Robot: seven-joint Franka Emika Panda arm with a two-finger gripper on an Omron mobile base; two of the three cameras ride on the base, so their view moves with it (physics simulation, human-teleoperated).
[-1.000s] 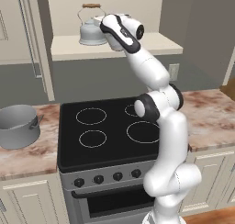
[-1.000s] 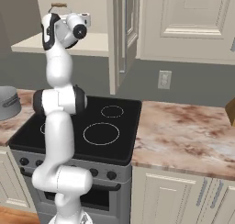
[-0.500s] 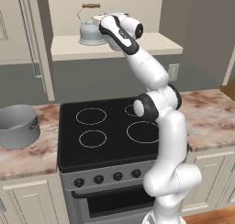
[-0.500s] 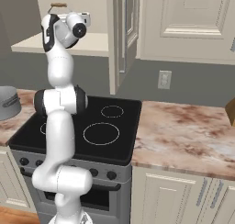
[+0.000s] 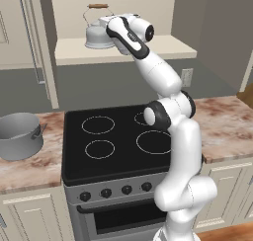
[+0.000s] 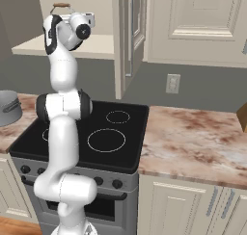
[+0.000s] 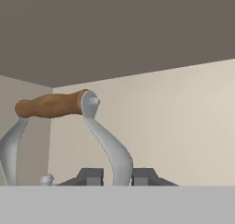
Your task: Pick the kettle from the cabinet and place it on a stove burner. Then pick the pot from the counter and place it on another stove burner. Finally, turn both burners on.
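Marble-look desk [image 5: 225, 121] flanks a black stove [image 5: 116, 141] with four ringed burners and a row of front knobs. Cream cabinet [image 5: 148, 47] recess above the stove holds the kettle [image 5: 98, 35] on its beige shelf. Grey pot [image 5: 19, 135] stands on the desk left of the stove. White arm reaches up to the recess; its gripper [image 7: 118, 176] has the jaws open around the kettle's grey wire handle, below the brown wooden grip. No brand, label or legible writing appears on any surface.
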